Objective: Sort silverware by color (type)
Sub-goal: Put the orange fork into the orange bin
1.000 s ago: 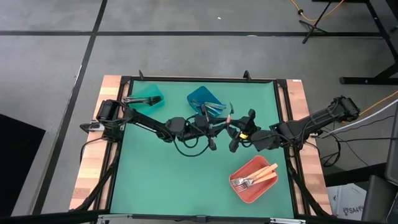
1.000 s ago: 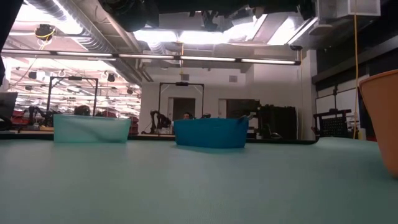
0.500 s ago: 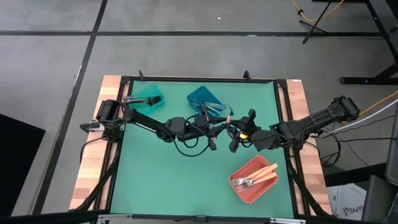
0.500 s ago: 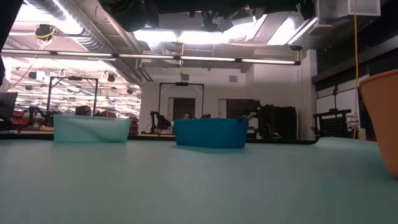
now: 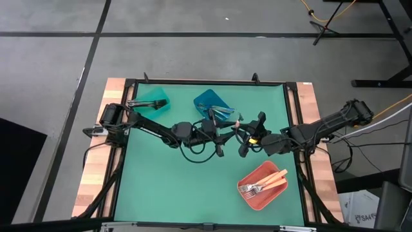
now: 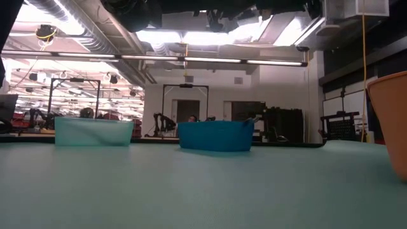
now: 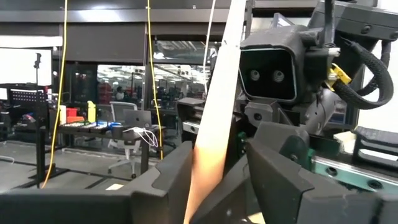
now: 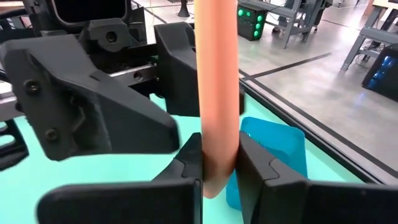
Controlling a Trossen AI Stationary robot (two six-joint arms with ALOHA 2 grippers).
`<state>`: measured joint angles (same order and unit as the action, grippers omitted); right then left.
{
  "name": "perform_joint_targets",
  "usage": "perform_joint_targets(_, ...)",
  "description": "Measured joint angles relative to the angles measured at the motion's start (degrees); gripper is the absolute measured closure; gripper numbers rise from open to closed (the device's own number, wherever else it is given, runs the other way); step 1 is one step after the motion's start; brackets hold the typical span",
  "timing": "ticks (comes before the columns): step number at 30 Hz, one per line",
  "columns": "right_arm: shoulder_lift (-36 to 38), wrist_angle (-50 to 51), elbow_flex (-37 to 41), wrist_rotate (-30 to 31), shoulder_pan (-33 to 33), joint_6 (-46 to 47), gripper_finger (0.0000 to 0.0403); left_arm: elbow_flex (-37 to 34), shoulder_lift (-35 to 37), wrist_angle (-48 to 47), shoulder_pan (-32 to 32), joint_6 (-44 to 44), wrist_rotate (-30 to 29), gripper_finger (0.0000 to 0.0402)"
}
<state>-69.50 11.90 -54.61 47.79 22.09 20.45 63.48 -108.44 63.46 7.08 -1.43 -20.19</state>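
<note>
A piece of silverware with a coral-pink handle [image 8: 217, 74] is held in the air over the table's middle, between my two grippers, which face each other. My right gripper [image 8: 219, 163] [image 5: 245, 134] is shut on it. My left gripper [image 7: 219, 177] [image 5: 225, 131] is open, with one finger on either side of the same handle [image 7: 214, 112]. I cannot tell whether that handle touches a left finger. The piece's head shows small in the high view. My right gripper pinches the coral-pink handle near its lower end [image 8: 217, 144] between its two fingers. The fingers lie across the handle. The handle stands roughly upright, rises out of the picture above the fingers, and is clear of the table.
At the far side stand a teal bin [image 5: 153, 100] [image 6: 93, 131] and a blue bin [image 5: 211, 103] [image 6: 215, 135] with forks in it. A coral-red bin [image 5: 262, 187] [image 6: 389, 121] near the right front holds several forks. Green mat [image 5: 167, 180] lies bare at the left front.
Both arms have kept their places over the table's middle. In the high view my left gripper's fingers stand a little wider apart than a second ago. The handle stays between the two grippers.
</note>
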Motion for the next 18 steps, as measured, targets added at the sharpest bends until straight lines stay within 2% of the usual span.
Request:
perform_joint_targets(5,2.6,3.6,0.0,-0.5,0.0,0.2,0.0366,0.0,0.0,0.0,0.3,-0.2,0.1,0.0251)
perform_joint_targets(8,4.4,5.8,0.0,-2.8,0.0,0.3,0.0366,0.0,0.0,-0.1,0.4,-0.2,0.1,0.0251)
perform_joint_targets(13,7.3,11.2,0.0,-8.6,0.0,1.0,0.0366,0.0,0.0,-0.5,0.3,0.1,0.5,0.025)
perform_joint_targets(18,10.0,19.6,0.0,-14.5,0.0,3.6,0.0366,0.0,0.1,-3.1,0.3,2.9,4.9,0.025)
